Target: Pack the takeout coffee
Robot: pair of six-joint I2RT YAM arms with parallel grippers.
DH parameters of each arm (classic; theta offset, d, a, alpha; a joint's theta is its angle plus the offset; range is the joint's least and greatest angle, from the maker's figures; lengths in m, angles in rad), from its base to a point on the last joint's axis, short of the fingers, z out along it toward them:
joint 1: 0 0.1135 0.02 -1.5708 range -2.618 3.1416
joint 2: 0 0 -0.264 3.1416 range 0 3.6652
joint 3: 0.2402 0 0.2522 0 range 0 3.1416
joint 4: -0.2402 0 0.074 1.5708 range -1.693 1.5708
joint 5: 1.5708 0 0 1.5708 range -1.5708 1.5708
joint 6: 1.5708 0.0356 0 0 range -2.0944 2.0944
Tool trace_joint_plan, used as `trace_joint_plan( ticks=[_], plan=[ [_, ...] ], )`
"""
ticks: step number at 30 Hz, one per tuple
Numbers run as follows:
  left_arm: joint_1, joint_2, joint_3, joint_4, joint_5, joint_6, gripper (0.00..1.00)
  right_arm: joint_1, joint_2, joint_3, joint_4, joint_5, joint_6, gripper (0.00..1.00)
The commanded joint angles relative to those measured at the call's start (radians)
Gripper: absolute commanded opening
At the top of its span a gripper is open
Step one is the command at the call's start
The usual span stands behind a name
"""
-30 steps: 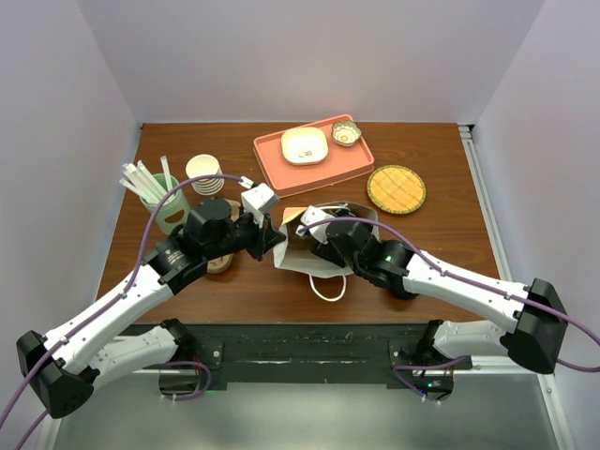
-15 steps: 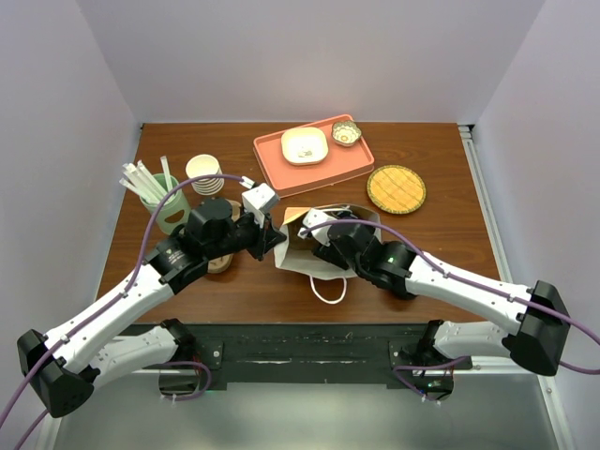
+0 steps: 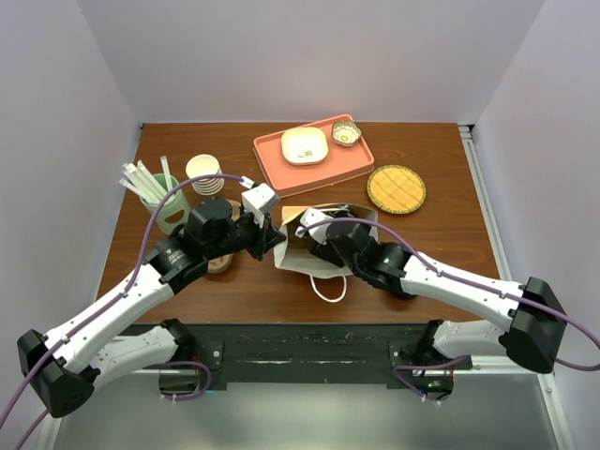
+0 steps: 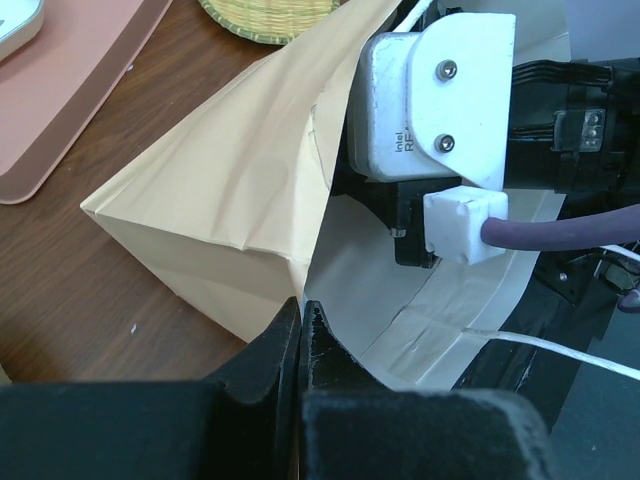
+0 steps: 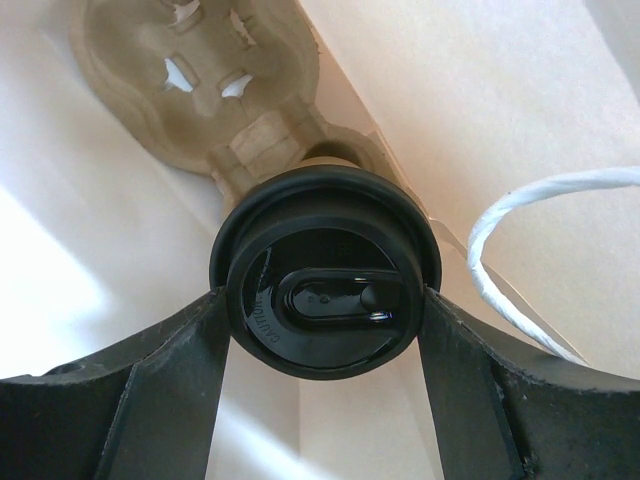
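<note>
The takeout coffee (image 5: 325, 272), a cup under a round black lid, hangs inside the brown paper bag (image 3: 323, 261). My right gripper (image 5: 325, 300) is shut on it, one finger pressed against each side of the lid. Just below the cup in the right wrist view lies a moulded cardboard cup carrier (image 5: 205, 60) on the bag's floor. In the top view the right wrist reaches into the bag's mouth and hides the cup. My left gripper (image 4: 301, 308) is shut on the bag's rim (image 4: 300, 270) at its left corner, holding the mouth spread.
A white cord handle (image 5: 520, 205) loops beside the cup. Behind the bag stand a salmon tray (image 3: 272, 169) with a white dish (image 3: 305, 145) and a small bowl (image 3: 346, 133), and a woven coaster (image 3: 396, 189). At left are stacked cream cups (image 3: 203, 173) and a green cup of straws (image 3: 169, 211).
The right arm has shifted slightly to the left, a little further into the bag, with the cup still gripped. The left arm and the bag have stayed put.
</note>
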Motion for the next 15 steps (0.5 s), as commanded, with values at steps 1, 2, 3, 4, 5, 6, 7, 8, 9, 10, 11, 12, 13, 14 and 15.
trace_joint_plan(
  ticks=[1, 2, 3, 4, 5, 6, 7, 8, 9, 10, 11, 12, 13, 14, 15],
  plan=[
    [-0.004, -0.007, 0.002, 0.011, 0.031, 0.021, 0.0, -0.019, 0.031, -0.016, 0.066, -0.003, 0.002, 0.31],
    [-0.004, -0.007, 0.001, 0.01, 0.029, 0.021, 0.0, -0.022, 0.038, -0.018, 0.071, -0.003, 0.002, 0.31],
    [-0.004, -0.009, 0.002, 0.007, 0.028, 0.022, 0.0, -0.024, 0.042, -0.019, 0.072, -0.003, 0.002, 0.31],
    [-0.002, -0.009, 0.001, 0.007, 0.029, 0.022, 0.0, -0.025, 0.045, -0.021, 0.078, 0.0, -0.003, 0.3],
    [-0.004, -0.009, 0.002, 0.005, 0.028, 0.022, 0.0, -0.025, 0.051, -0.019, 0.08, 0.006, -0.001, 0.3],
    [-0.002, -0.009, 0.002, 0.005, 0.031, 0.024, 0.0, -0.028, 0.057, -0.018, 0.082, 0.007, -0.001, 0.3],
    [-0.004, -0.009, 0.002, 0.004, 0.032, 0.024, 0.0, -0.035, 0.06, -0.016, 0.085, 0.006, -0.001, 0.3],
    [-0.002, -0.01, 0.002, 0.003, 0.031, 0.024, 0.0, -0.035, 0.063, -0.014, 0.086, 0.01, -0.001, 0.3],
    [-0.004, -0.009, 0.002, 0.002, 0.032, 0.025, 0.0, -0.035, 0.063, -0.01, 0.083, 0.011, 0.0, 0.3],
    [-0.002, -0.009, 0.002, 0.002, 0.031, 0.025, 0.0, -0.038, 0.063, -0.011, 0.086, 0.003, 0.0, 0.3],
    [-0.004, -0.006, 0.005, 0.0, 0.029, 0.027, 0.0, -0.039, 0.063, -0.01, 0.083, 0.003, 0.0, 0.3],
    [-0.002, -0.006, 0.005, 0.002, 0.029, 0.03, 0.0, -0.039, 0.063, -0.01, 0.082, 0.004, 0.0, 0.3],
    [-0.004, -0.007, 0.005, 0.002, 0.028, 0.031, 0.0, -0.039, 0.066, -0.01, 0.071, 0.012, 0.005, 0.3],
    [-0.004, -0.006, 0.005, -0.001, 0.026, 0.034, 0.0, -0.039, 0.062, -0.01, 0.068, 0.009, 0.006, 0.3],
    [-0.002, -0.004, 0.007, -0.001, 0.025, 0.033, 0.0, -0.044, 0.057, -0.013, 0.06, 0.001, 0.006, 0.3]
  ],
)
